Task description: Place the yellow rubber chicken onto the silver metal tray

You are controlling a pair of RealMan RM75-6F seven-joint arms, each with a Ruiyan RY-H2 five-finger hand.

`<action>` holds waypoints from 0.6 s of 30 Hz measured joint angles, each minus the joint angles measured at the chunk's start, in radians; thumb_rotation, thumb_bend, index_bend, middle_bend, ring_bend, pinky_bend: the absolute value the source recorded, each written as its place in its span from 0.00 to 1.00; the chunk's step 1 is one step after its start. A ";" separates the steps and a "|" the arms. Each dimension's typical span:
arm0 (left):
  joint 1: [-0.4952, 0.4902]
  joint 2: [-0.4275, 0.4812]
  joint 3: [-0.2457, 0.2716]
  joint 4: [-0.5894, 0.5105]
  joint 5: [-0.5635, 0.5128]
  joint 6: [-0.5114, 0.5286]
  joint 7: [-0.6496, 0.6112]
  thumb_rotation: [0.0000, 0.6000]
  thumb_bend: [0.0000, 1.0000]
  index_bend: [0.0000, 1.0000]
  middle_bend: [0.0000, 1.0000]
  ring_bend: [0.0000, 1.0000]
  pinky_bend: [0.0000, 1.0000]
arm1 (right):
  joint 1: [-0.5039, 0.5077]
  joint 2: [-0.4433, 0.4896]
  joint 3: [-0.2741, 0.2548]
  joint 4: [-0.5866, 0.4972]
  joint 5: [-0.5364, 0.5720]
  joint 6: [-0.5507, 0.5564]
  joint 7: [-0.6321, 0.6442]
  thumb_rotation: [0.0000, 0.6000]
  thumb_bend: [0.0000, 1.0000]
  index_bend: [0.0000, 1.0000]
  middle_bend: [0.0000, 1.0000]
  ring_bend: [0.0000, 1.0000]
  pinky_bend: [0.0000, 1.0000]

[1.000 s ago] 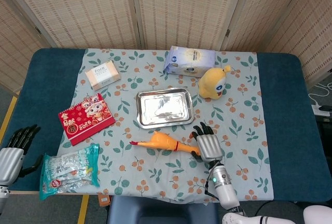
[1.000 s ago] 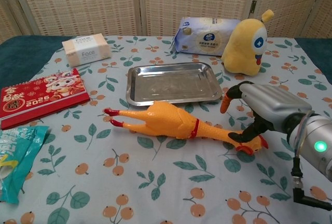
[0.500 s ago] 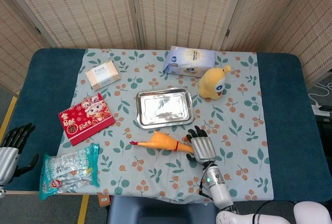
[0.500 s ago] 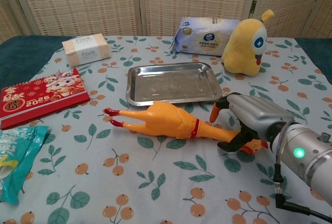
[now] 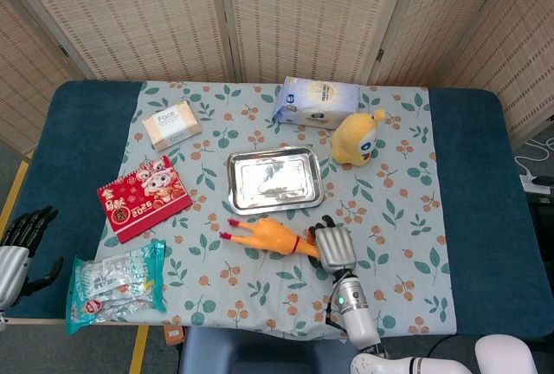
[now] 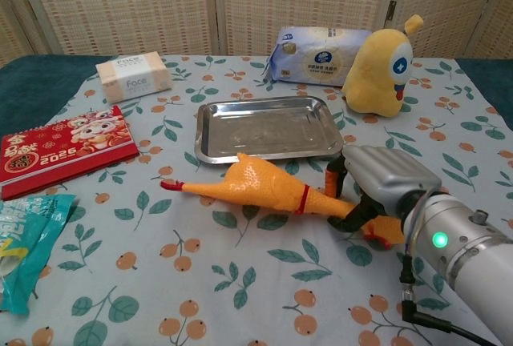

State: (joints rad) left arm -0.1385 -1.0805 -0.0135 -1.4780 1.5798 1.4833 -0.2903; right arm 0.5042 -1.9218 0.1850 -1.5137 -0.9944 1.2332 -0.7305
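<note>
The yellow rubber chicken (image 5: 267, 236) (image 6: 260, 186) lies on the floral cloth just in front of the silver metal tray (image 5: 274, 179) (image 6: 268, 130), feet pointing left. My right hand (image 5: 333, 246) (image 6: 377, 182) grips its neck at the head end, fingers curled around it, and the body is tipped up slightly. The tray holds nothing. Over the dark blue table edge at far left, my left hand (image 5: 19, 244) is open and holds nothing; the chest view does not show it.
A yellow plush toy (image 5: 357, 138) (image 6: 383, 66) and a tissue pack (image 5: 316, 101) (image 6: 321, 55) stand behind the tray to the right. A Face box (image 5: 171, 125), a red calendar (image 5: 144, 196) and a snack bag (image 5: 117, 283) lie on the left.
My right hand slid left and closed around the chicken's neck. The chicken's body turned and rose a little, its feet swinging nearer the tray. The left hand stayed nearly still.
</note>
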 measured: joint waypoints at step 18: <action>-0.009 -0.019 -0.006 0.012 0.013 0.009 0.024 1.00 0.44 0.00 0.01 0.00 0.08 | 0.015 0.104 -0.007 -0.082 -0.206 0.004 0.170 1.00 0.44 0.87 0.58 0.71 1.00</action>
State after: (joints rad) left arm -0.1474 -1.0994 -0.0195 -1.4659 1.5927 1.4920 -0.2665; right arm 0.5196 -1.8174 0.1781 -1.5960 -1.2003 1.2376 -0.5602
